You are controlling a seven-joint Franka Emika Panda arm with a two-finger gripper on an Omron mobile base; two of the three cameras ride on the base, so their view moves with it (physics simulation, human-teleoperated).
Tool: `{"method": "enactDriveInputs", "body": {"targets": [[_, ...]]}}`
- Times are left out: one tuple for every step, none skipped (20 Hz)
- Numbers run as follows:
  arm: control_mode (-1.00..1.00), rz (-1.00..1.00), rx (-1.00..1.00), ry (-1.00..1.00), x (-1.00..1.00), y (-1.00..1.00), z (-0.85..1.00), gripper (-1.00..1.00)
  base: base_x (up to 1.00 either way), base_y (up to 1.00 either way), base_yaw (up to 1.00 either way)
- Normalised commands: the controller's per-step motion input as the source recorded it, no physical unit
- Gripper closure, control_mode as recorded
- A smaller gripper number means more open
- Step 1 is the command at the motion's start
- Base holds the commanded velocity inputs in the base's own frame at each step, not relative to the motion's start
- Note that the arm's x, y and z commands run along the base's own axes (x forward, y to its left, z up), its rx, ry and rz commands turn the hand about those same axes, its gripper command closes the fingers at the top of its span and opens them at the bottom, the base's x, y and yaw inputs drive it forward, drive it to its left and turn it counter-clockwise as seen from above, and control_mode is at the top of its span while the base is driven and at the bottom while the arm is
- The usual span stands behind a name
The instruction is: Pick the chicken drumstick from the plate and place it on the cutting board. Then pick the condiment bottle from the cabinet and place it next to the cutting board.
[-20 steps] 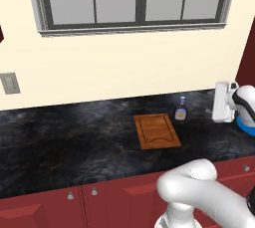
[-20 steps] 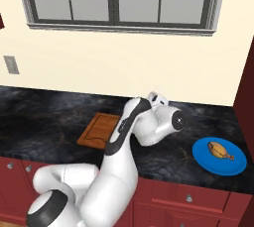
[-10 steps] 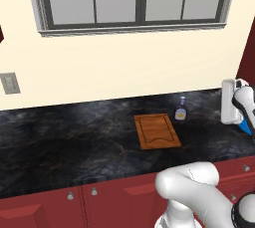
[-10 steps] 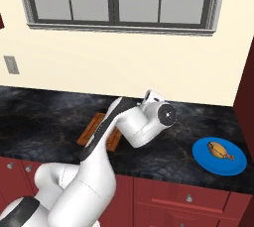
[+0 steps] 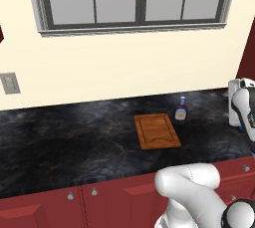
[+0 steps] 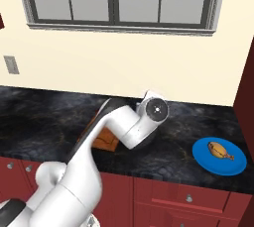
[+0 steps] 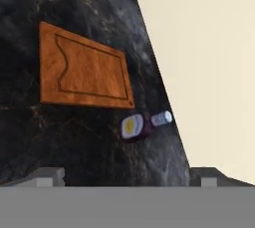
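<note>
The chicken drumstick (image 6: 220,149) lies on the blue plate (image 6: 233,165) at the right end of the counter. To the left, the cutting board (image 5: 157,131) lies bare, and the hand view shows the cutting board (image 7: 84,75) as well. The condiment bottle (image 5: 181,110) stands on the counter just right of the board, and the bottle (image 7: 142,125) also appears in the hand view. My gripper (image 7: 128,177) is open and holds nothing. It hangs above the counter between board and plate, facing the board. The dark red cabinet (image 6: 246,87) shows as a strip at the right edge.
The black stone counter (image 5: 74,137) stretches far to the left of the board. Red drawers and doors (image 6: 188,196) run under it. A window (image 5: 134,0) and a cream wall stand behind it. A wall switch (image 5: 9,82) sits at the left.
The arm has folded and swung its hand a little toward the plate end of the counter. The jaws stayed open. The board, bottle, plate and drumstick have not moved.
</note>
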Motion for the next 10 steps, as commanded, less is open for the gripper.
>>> {"method": "enactDriveInputs", "body": {"targets": [[-1.00, -0.07, 0.00, 0.21, -0.09, -0.25, 0.05, -1.00, 0.00, 0.00, 0.00], [-1.00, -0.08, 0.00, 0.21, -0.10, -0.29, 0.02, -1.00, 0.00, 0.00, 0.00], [-1.00, -0.08, 0.00, 0.21, -0.11, -0.33, 0.00, -1.00, 0.00, 0.00, 0.00], [-1.00, -0.08, 0.00, 0.22, -0.11, -0.36, 0.00, -1.00, 0.00, 0.00, 0.00], [-1.00, -0.08, 0.00, 0.22, -0.09, -0.38, 0.00, -1.00, 0.00, 0.00, 0.00], [-1.00, -0.08, 0.00, 0.21, -0.07, -0.38, 0.01, -1.00, 0.00, 0.00, 0.00], [-1.00, -0.07, 0.00, 0.20, -0.06, -0.39, 0.01, -1.00, 0.00, 0.00, 0.00], [-1.00, -0.07, 0.00, 0.18, -0.05, -0.40, 0.00, -1.00, 0.00, 0.00, 0.00], [-1.00, -0.06, 0.00, 0.17, -0.05, -0.42, 0.00, -1.00, 0.00, 0.00, 0.00], [-1.00, -0.05, 0.00, 0.16, -0.06, -0.44, 0.00, -1.00, 0.00, 0.00, 0.00]]}}
